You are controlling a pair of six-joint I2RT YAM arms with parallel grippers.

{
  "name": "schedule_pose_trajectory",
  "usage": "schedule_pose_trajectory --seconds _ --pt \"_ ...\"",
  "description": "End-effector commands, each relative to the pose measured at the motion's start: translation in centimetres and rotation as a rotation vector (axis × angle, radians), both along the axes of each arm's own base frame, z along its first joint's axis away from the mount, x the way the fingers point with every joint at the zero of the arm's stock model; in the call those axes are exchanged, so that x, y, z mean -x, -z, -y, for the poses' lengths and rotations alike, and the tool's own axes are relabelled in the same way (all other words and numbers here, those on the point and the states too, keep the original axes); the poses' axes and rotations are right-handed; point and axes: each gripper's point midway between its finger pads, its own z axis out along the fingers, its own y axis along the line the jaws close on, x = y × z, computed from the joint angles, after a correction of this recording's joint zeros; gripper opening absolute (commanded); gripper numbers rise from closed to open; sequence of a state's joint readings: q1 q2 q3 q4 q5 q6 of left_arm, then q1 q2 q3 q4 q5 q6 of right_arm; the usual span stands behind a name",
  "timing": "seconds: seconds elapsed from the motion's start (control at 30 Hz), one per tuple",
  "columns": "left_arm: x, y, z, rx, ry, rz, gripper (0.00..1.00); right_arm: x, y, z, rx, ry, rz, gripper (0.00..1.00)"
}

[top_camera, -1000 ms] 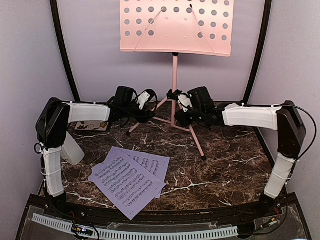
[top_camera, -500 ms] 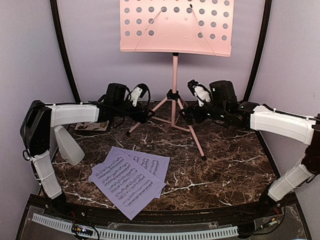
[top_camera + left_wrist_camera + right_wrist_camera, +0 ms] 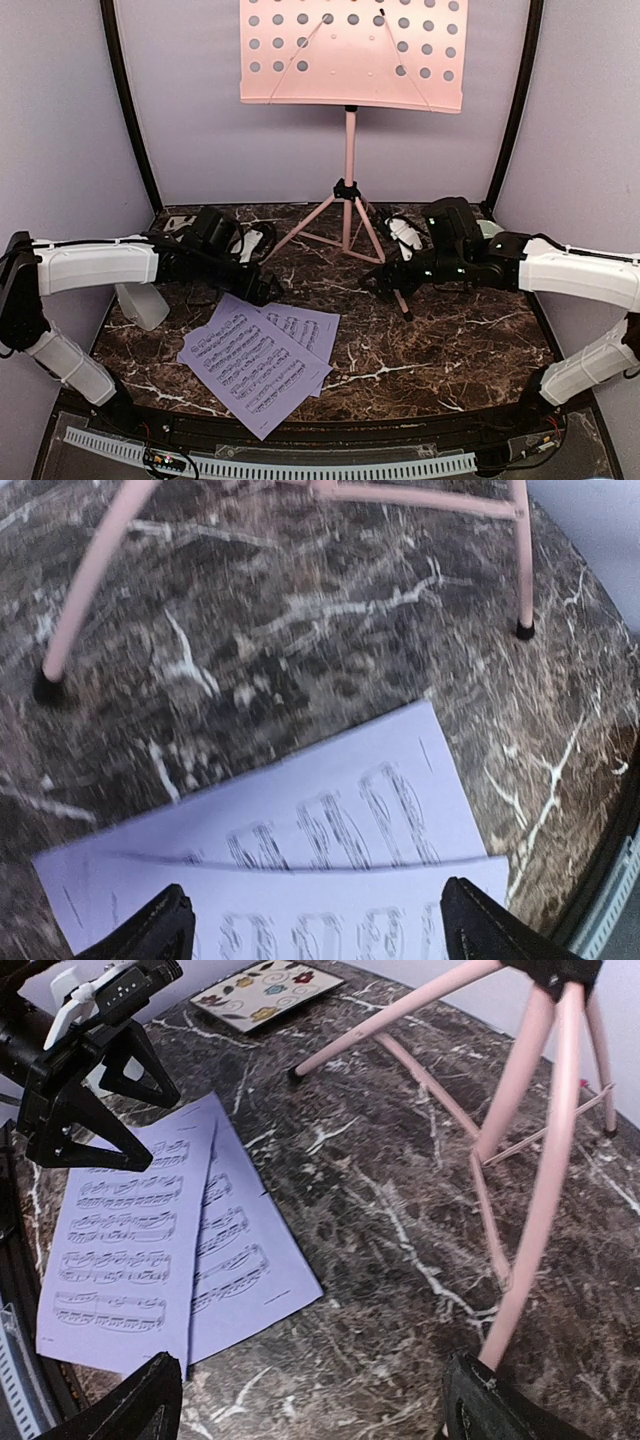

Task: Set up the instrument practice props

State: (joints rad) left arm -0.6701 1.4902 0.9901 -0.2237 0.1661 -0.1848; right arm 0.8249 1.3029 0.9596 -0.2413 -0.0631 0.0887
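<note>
Two sets of jaws spread wide, nothing held.
Left gripper [image 3: 315, 927] hangs over lavender sheet-music pages [image 3: 255, 360] lying front-left on the table [image 3: 460, 340]; right gripper [image 3: 315, 1392] just beside a leg of the upright pink music stand [image 3: 350, 140].

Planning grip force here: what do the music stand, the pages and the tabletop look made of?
Music stand: likely painted metal, matte pink; thin tubular legs, punched plate. Pages: paper, matte lavender; thin, flat, printed notation. Tabletop: marble or marble-look laminate, dark brown, white veins; cannot tell which.
</note>
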Motion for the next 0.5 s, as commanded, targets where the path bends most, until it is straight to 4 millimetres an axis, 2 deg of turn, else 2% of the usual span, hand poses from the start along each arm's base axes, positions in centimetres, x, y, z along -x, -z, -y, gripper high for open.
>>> schedule_pose_trajectory --seconds 0.0,0.17,0.33,0.37,0.47 --pt "5.1 2.1 -3.2 -0.021 -0.149 -0.221 0.87 2.7 1.2 -2.4 -0.035 -0.080 -0.071 0.90" --pt "8.3 3.4 -5.9 0.012 -0.286 -0.335 0.86 4.4 3.8 -5.4 -0.002 -0.147 -0.127 0.87" --pt "10.2 6.0 -7.9 -0.059 -0.357 -0.428 0.86 4.4 6.3 -8.2 0.043 -0.182 -0.180 0.86" --pt "10.5 6.7 -8.0 -0.073 -0.363 -0.457 0.85 4.4 7.2 -8.7 0.058 -0.187 -0.201 0.86" --pt "10.7 7.9 -7.7 -0.084 -0.361 -0.505 0.85 4.1 7.8 -10.5 0.052 -0.215 -0.231 0.84"
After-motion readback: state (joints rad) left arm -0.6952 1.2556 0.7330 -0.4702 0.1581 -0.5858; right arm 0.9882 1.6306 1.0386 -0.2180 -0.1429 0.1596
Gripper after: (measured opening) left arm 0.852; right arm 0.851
